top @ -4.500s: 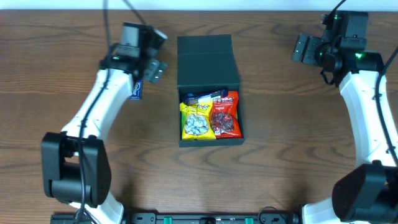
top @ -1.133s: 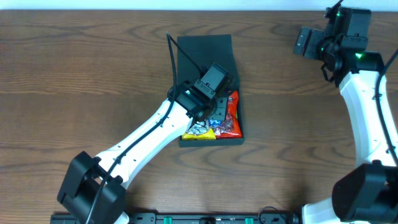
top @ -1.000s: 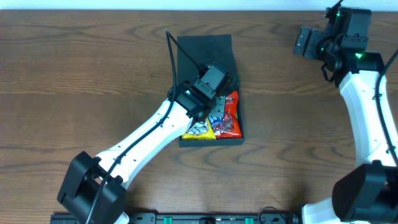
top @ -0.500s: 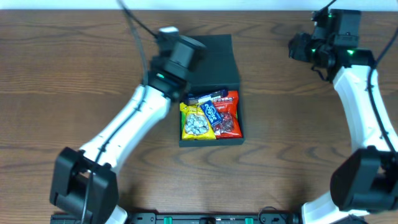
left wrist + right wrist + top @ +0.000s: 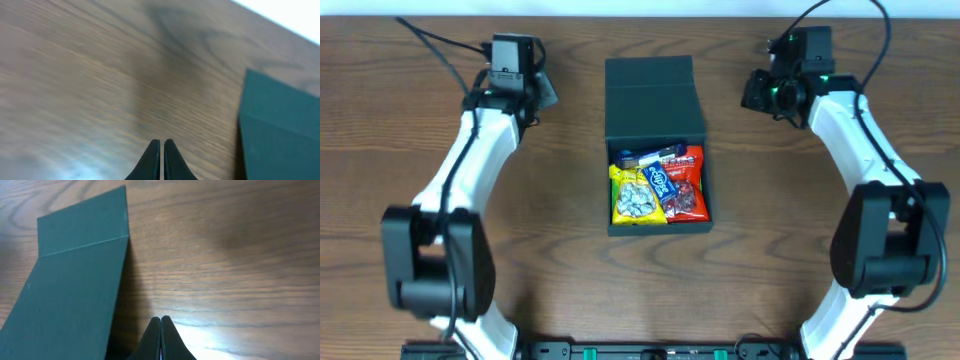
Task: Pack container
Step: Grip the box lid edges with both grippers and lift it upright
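The box (image 5: 655, 100) is sitting open mid-tabletop (image 5: 800, 250), with snack packets (image 5: 658, 190) lying inside. The left claw (image 5: 162, 143) is hovering left of its lid and the right claw (image 5: 161, 319) right of it, both pressed together.

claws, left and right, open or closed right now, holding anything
Left claw: closed, holding nothing.
Right claw: closed, holding nothing.

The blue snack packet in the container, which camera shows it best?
Overhead: the blue snack packet lies in plain sight between the yellow packet and the red packet inside the open container. Both wrist views catch only the container's dark green outside, no packets.
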